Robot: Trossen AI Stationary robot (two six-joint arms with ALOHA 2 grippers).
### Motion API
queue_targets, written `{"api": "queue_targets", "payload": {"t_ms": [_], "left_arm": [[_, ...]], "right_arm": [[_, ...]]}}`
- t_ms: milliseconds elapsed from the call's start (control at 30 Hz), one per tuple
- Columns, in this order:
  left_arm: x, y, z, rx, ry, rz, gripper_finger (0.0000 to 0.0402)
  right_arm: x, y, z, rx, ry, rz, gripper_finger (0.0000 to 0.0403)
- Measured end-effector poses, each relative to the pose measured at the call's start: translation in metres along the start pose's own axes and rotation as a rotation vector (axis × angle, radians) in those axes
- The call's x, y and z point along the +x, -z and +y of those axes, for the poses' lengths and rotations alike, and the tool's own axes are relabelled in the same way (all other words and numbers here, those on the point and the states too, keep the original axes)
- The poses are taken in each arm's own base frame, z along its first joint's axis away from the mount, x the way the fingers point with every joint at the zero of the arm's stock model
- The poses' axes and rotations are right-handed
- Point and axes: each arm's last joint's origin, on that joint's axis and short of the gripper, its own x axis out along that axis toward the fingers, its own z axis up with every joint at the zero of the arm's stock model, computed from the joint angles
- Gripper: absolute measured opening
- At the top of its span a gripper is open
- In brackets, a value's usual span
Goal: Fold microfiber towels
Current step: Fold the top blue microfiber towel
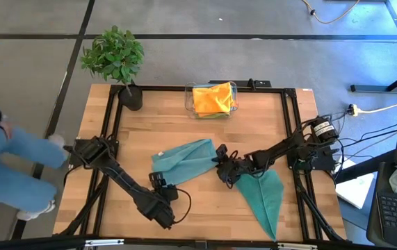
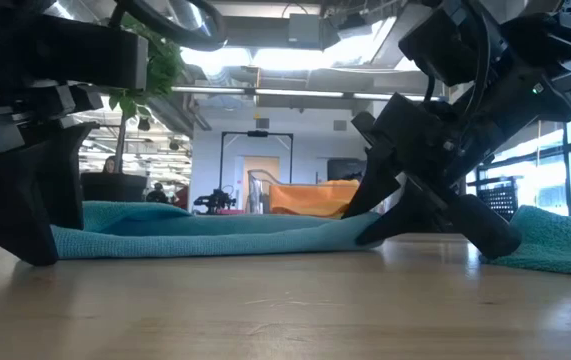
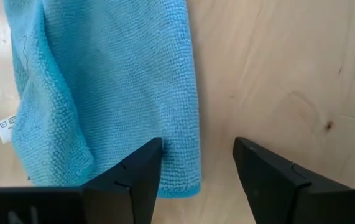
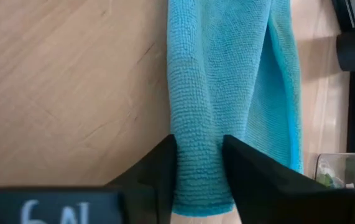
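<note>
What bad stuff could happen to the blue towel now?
1. The right gripper has its fingers around only one narrow end of the blue towel, so the cloth might slip out or bunch up if it pulls.
2. The left gripper is open at the other end, straddling just the towel's edge, so it may miss or catch only a corner.
3. A second teal towel lies close by the right gripper and could get dragged along.

Both arms matte black, jointed, with black cables looped alongside. Left gripper (image 3: 196, 180): two black wedge-shaped fingers. Right gripper (image 4: 200, 177): same fingers, pale "6AL" marking on its body. Person at 9 o'clock: light blue trousers (image 1: 7, 163).
</note>
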Motion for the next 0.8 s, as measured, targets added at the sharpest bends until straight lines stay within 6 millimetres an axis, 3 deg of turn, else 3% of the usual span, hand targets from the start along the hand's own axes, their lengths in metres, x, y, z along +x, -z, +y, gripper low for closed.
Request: {"api": "queue_targets", "payload": {"t_ms": [300,400,533,600,800], "left_arm": [[0.0,0.003,-0.001,-0.045,-0.011,-0.004,0.0169],[0.001,0.003,0.0,-0.069,-0.016,0.0,0.013],[0.002,0.006,0.004,-0.083,-0.068,0.042,0.0047],[-0.003,0.003,0.005,-0.117,-0.079,0.054,0.0013],[-0.044,-0.01,0.014,-0.123,-0.169,0.073,0.0002]], "right_arm": [[0.0,0.001,0.001,-0.004,-0.009,0.011,0.0082],[0.0,0.002,0.002,-0.007,-0.014,0.016,0.0063],[0.0,0.003,0.002,-0.011,-0.019,0.022,0.0035],[0.0,0.002,0.003,-0.015,-0.024,0.024,0.002],[-0.013,-0.005,0.009,-0.066,0.04,0.044,0.0012]]}}
